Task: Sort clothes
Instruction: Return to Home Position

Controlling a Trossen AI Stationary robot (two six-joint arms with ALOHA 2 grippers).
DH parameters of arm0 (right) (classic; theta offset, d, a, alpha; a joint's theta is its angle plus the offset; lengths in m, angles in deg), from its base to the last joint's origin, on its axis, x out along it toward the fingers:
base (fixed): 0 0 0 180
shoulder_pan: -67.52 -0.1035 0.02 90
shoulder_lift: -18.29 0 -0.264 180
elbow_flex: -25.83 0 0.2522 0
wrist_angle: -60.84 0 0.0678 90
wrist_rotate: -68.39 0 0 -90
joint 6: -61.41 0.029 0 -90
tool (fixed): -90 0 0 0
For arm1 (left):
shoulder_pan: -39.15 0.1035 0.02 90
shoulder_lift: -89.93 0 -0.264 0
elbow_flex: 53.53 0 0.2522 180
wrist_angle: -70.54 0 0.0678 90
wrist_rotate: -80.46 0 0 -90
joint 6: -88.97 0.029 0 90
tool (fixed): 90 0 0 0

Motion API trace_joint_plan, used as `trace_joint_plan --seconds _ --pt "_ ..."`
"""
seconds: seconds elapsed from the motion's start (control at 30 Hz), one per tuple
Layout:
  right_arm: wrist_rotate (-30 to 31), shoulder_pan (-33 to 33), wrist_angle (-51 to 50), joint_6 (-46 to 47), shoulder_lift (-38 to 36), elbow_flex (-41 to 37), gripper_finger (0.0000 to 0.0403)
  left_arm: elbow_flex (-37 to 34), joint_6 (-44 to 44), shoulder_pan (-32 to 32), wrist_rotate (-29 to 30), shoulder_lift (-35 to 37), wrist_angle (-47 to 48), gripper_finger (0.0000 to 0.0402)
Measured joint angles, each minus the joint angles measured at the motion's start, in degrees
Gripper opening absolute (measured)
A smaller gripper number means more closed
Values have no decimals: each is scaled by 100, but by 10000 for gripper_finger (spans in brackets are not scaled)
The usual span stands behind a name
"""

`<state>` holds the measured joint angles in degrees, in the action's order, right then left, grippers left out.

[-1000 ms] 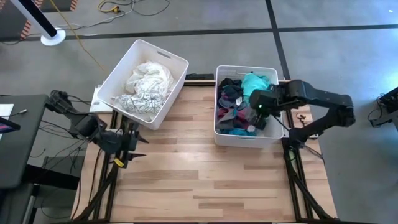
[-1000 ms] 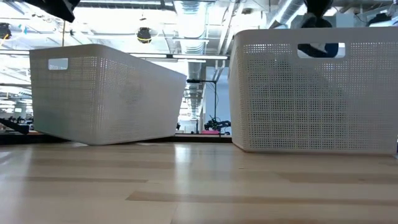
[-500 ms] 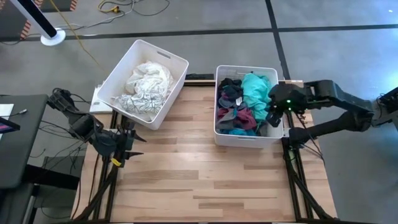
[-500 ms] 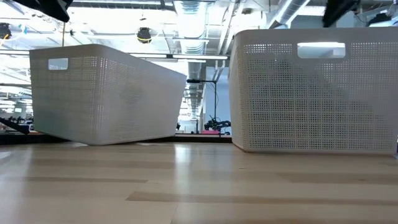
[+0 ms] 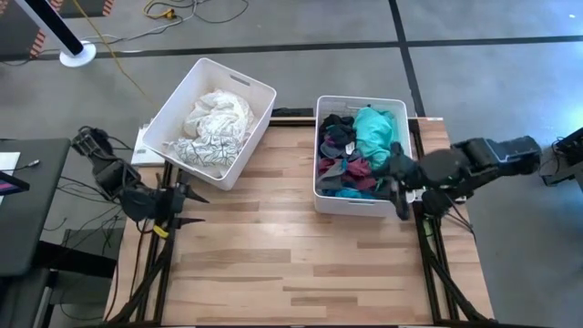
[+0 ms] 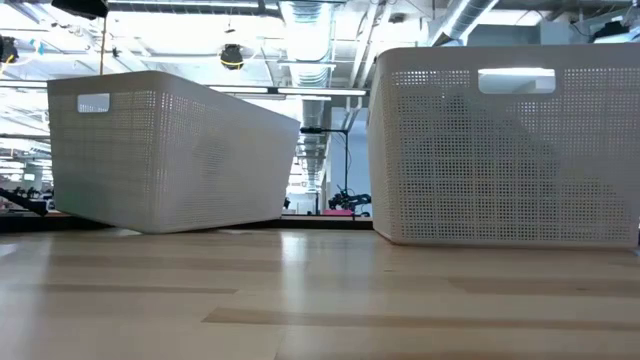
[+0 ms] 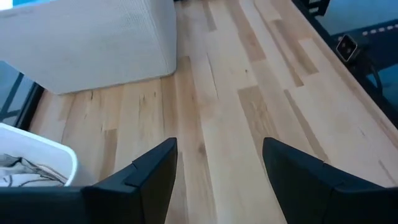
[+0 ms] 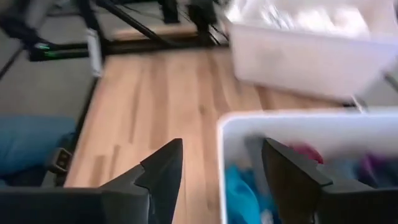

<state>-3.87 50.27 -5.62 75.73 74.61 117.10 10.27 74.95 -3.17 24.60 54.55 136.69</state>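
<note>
The clothes lie in two white bins. White, cream and patterned ones [image 5: 214, 123] fill the tilted left bin [image 5: 260, 91]. Teal, maroon, navy and black ones [image 5: 355, 150] fill the right bin [image 5: 364, 202]. My right gripper [image 5: 399, 187] hovers open at that bin's right wall. In its wrist view the right gripper [image 8: 222, 146] has nothing between its fingers, and the bin's rim [image 8: 280, 117] shows below. My left gripper [image 5: 189, 210] waits open over the table's left edge. In its wrist view the left gripper [image 7: 219, 144] is over bare wood.
The left bin [image 6: 170, 150] rests tilted, overhanging the table's far left edge. The right bin [image 6: 505, 145] stands flat at the far right. Bare wooden tabletop [image 5: 301, 264] spreads across the near half. Cables and a stand lie on the floor beyond the table.
My right gripper has drawn back from above the coloured clothes in the right bin a little toward the near edge. More of the teal garment shows now. My left gripper has shifted slightly toward the table's left edge.
</note>
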Motion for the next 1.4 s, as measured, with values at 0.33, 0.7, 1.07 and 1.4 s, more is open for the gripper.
trace_joint_plan --seconds 0.33,0.7,1.07,1.4 --pt "913 -1651 1203 -491 -10 -690 209 -1062 122 -367 274 763 -891 231" --pt "1370 -2232 2437 -557 -290 -1956 187 -2170 816 -374 244 1711 -2560 231" --pt "1401 -2227 4645 -1076 -798 -3789 177 -2897 1375 -374 222 1859 -3745 231" --pt "1363 -2248 6079 -1521 -923 -4805 177 -2932 1798 -374 66 1859 -4121 231"
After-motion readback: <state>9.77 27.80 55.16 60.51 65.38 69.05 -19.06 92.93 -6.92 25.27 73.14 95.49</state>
